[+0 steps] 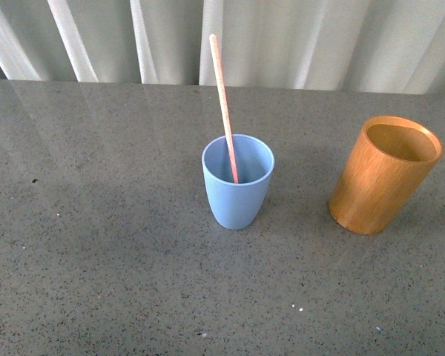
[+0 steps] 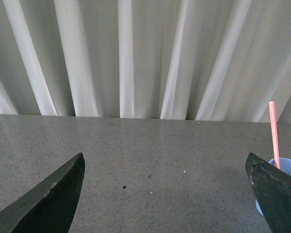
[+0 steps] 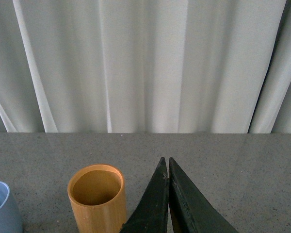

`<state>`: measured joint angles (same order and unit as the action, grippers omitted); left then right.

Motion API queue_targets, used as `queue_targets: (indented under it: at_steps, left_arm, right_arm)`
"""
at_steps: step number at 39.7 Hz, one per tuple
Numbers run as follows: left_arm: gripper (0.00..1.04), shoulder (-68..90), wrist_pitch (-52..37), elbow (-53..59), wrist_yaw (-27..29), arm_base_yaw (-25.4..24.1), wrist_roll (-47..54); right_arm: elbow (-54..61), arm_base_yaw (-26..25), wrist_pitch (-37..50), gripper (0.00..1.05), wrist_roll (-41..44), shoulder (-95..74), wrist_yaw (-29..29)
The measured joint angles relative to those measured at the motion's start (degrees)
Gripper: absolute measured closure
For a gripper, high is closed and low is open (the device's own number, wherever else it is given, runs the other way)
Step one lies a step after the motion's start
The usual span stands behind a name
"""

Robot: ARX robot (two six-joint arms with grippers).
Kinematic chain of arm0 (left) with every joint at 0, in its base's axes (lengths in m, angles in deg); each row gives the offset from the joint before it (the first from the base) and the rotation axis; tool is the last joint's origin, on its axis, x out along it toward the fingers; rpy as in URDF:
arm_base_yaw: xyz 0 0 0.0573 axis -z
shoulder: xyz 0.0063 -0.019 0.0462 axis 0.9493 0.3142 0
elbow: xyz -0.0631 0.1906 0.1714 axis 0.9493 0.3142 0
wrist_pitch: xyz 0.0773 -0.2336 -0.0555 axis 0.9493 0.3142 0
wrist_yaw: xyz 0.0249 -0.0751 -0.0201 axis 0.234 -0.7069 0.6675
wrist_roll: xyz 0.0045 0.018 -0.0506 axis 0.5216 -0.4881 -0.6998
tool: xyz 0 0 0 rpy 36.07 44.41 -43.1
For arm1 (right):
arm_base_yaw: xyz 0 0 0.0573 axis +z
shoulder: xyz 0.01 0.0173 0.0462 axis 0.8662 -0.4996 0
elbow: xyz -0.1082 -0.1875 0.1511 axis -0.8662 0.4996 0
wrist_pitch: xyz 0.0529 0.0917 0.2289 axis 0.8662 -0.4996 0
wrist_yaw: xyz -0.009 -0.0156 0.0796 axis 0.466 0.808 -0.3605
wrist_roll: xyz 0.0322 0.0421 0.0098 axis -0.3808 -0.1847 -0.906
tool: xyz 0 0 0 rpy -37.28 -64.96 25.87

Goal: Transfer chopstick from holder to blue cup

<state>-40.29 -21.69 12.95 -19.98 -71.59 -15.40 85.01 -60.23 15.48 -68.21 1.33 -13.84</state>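
Observation:
The pale pink chopstick [image 1: 224, 107] stands in the light blue cup [image 1: 237, 194] at the table's middle, leaning toward the back left. The orange-brown wooden holder [image 1: 384, 175] stands empty to the cup's right. Neither arm shows in the front view. In the left wrist view my left gripper [image 2: 165, 167] is open and empty, with the cup [image 2: 288, 170] and chopstick [image 2: 274, 133] beside one finger. In the right wrist view my right gripper [image 3: 165, 162] is shut on nothing, near the holder [image 3: 98, 198], with the cup's rim [image 3: 2, 204] at the frame's edge.
The grey speckled table [image 1: 104, 245] carries only the cup and holder. A white pleated curtain [image 1: 282, 37] hangs along the table's far edge.

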Motion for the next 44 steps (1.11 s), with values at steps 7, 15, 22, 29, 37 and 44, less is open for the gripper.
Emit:
queue_targets:
  at_steps: [7,15,22,29,37,44]
  left_arm:
    - [0.07,0.0,0.0,0.0,0.0,0.0,0.0]
    - [0.07,0.0,0.0,0.0,0.0,0.0,0.0]
    - [0.07,0.0,0.0,0.0,0.0,0.0,0.0]
    - [0.07,0.0,0.0,0.0,0.0,0.0,0.0]
    - [0.07,0.0,0.0,0.0,0.0,0.0,0.0]
    - [0.07,0.0,0.0,0.0,0.0,0.0,0.0]
  right_arm:
    - [0.0,0.0,-7.1,1.04,0.0,7.6,0.0]
    - [0.0,0.0,-12.9,1.04,0.0,13.6,0.0]
    - [0.0,0.0,-16.9,1.04,0.0,17.8,0.0]
    - [0.0,0.0,-19.6,1.04,0.0,20.5,0.0]
    - [0.0,0.0,-22.5,1.04,0.0,23.4,0.0]
    - [0.0,0.0,-32.5,1.04,-0.1,33.1,0.1]
